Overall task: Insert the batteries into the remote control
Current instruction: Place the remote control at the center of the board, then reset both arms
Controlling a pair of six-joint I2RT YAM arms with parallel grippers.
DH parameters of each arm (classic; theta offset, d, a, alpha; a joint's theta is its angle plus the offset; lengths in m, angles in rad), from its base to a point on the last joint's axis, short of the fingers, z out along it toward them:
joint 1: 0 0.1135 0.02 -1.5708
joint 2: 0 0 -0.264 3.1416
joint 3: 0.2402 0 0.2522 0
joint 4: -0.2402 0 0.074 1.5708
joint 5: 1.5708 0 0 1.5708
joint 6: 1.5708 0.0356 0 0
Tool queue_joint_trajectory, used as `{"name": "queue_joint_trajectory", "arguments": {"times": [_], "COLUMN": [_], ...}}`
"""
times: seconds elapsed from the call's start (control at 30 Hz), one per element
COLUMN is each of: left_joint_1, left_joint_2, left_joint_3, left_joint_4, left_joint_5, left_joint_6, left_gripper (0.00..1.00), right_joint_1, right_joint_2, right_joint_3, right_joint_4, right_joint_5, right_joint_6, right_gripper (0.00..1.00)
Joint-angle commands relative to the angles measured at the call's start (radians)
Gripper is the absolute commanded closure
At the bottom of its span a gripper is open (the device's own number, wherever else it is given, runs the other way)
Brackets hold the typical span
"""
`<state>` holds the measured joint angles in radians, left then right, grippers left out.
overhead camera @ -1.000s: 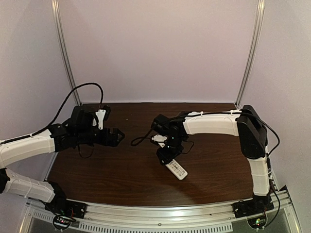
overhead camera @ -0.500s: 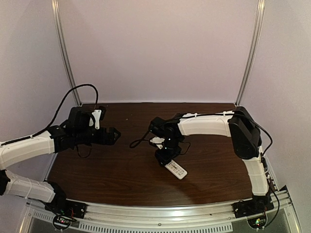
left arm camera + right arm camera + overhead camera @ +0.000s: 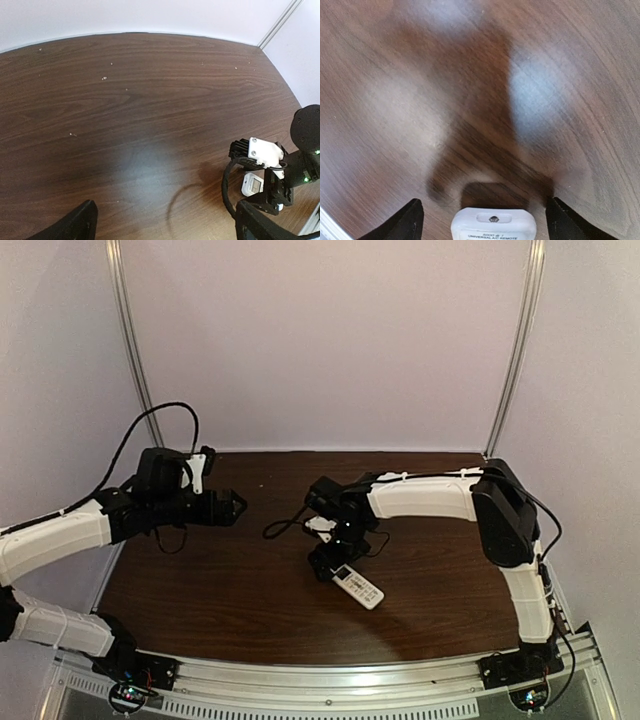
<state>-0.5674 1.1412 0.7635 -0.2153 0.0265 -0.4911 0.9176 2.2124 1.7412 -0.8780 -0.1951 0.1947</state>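
The remote control [image 3: 358,586] is a slim white bar lying flat on the dark wooden table [image 3: 230,580], right of centre, with its button face up. My right gripper [image 3: 330,565] is low over its far end and stands open. In the right wrist view the remote control's end [image 3: 493,225] sits between the spread fingertips [image 3: 412,212], touching neither. My left gripper [image 3: 235,507] hovers open and empty above the table's far left. In the left wrist view its jaws [image 3: 165,210] frame bare wood, and the remote control [image 3: 251,185] shows at the lower right. The batteries are out of view.
A black cable [image 3: 285,528] loops beside the right wrist above the table. The enclosure's pale back wall [image 3: 320,340] and two metal uprights [image 3: 130,350] border the table. An aluminium rail [image 3: 330,680] runs along the near edge.
My right gripper's jaws have spread wide around the end of the remote, which stays lying on the table. The left arm has drawn back a little toward the far left.
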Motion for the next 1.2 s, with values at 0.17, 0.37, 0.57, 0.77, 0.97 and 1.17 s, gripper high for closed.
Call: {"name": "queue_joint_trajectory", "arguments": {"times": [0.17,0.37,0.57,0.77,0.97,1.17], "left_joint_1": [0.038,0.104,0.156,0.161,0.161,0.161], "left_joint_2": [0.172,0.249,0.278,0.277,0.282,0.280], "left_joint_3": [0.325,0.457,0.390,0.240,0.121,0.144], "left_joint_4": [-0.147,-0.202,-0.182,-0.106,-0.013,-0.020], "left_joint_5": [0.025,0.036,0.024,0.031,0.056,0.024], "left_joint_6": [0.133,0.169,0.173,0.125,0.072,0.078], "left_gripper": [0.03,0.03,0.03,0.02,0.03,0.03], "right_joint_1": [-0.129,-0.342,-0.543,-0.629,-0.634,-0.635], "right_joint_2": [-0.341,-0.621,-0.835,-0.940,-0.969,-0.976], "right_joint_3": [-0.222,-0.514,-0.773,-0.960,-1.065,-1.056], "right_joint_4": [0.316,0.586,0.720,0.812,0.874,0.897], "right_joint_5": [-0.087,-0.180,-0.211,-0.226,-0.235,-0.223], "right_joint_6": [0.062,0.125,0.122,0.129,0.150,0.143], "right_gripper": [0.00,0.00,0.00,0.00,0.00,0.00]}}
